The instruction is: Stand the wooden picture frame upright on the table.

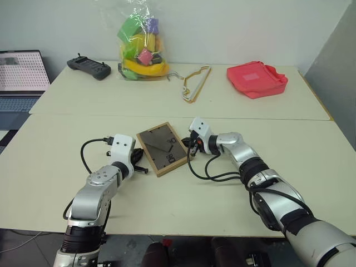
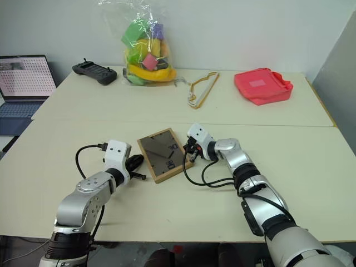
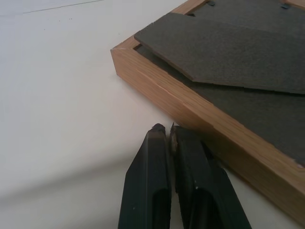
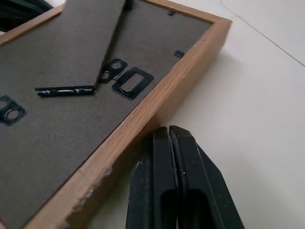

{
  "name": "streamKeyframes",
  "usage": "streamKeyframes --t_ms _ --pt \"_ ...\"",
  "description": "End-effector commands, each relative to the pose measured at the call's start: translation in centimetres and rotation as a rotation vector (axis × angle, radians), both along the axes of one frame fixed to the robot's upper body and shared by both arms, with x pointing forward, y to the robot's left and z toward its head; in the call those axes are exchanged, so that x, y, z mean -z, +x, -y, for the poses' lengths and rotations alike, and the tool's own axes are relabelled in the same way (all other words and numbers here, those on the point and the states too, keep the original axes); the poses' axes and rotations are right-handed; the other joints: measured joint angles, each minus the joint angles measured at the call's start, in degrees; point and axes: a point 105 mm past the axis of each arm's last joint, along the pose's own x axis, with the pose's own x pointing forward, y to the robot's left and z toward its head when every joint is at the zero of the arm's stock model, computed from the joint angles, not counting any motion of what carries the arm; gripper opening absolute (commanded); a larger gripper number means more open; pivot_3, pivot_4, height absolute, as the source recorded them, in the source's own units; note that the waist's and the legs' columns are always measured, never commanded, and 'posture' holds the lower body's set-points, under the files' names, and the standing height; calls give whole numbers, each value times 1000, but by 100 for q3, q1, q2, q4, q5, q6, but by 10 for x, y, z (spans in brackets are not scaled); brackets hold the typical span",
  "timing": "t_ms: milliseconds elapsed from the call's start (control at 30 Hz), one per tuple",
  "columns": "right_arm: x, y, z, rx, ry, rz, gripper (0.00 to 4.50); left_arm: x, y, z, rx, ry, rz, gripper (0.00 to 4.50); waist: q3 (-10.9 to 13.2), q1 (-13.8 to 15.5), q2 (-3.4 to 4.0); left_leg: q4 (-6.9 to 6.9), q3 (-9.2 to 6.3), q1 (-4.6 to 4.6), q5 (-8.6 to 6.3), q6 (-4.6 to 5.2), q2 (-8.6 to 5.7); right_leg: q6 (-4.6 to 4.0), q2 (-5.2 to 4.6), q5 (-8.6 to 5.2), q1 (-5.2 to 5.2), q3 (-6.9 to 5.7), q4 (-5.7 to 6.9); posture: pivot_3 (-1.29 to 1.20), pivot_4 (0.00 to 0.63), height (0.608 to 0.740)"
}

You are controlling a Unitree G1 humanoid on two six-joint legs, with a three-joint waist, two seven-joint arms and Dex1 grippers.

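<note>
One wooden picture frame [image 1: 162, 148] is counted, lying back-up, with one fold-out stand [image 4: 88, 43] on its dark back panel. Three metal hangers are seen on that panel in the right wrist view: one rectangular [image 4: 133, 82] and two with round eyes [image 4: 112, 70] [image 4: 11, 111]. Two tables are counted, pushed together: the near table [image 1: 55, 167] and the far table [image 1: 83, 94]. Two grippers are present: the left gripper [image 1: 142, 167] and the right gripper [image 1: 191, 146], each with two black fingers pressed together. On the far table are counted one black controller [image 1: 89, 68], one clear bag of coloured toys [image 1: 141, 47], one red pouch [image 1: 256, 79] and what appear to be two hangers [image 1: 196, 82]. One laptop [image 1: 21, 78] is counted beside the tables.
</note>
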Motion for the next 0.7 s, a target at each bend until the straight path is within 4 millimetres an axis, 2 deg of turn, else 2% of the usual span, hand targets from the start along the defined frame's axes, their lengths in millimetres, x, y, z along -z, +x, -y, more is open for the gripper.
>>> streamKeyframes --t_ms 33,433,500,567,700 --pt "-14 -18 -2 -93 28 36 44 -8 -3 36 157 -2 7 300 0 -2 0 0 2 1 0 0 -1 0 -1 0 0 3 0 0 150 740" --pt "-13 -80 54 -76 -80 -3 44 1 -41 97 533 27 -119 300 -1 6 1 0 -7 9 -12 22 -4 1 2 0 16 -1 -13 0 150 740" --pt "-10 -80 69 -25 -113 -9 44 1 -52 107 603 19 -145 300 -1 3 1 0 -11 11 -13 23 -6 2 1 -1 23 -4 -19 0 150 740" --pt "-5 -74 88 42 -174 4 44 0 -58 108 630 17 -165 300 -1 3 1 2 -11 17 -13 23 -6 2 2 -1 33 -3 -21 0 150 740" --pt "7 -58 129 163 -309 43 44 0 -64 91 619 61 -202 300 -1 -16 1 1 -10 22 -13 24 -6 2 3 -1 34 -1 -22 0 150 740"
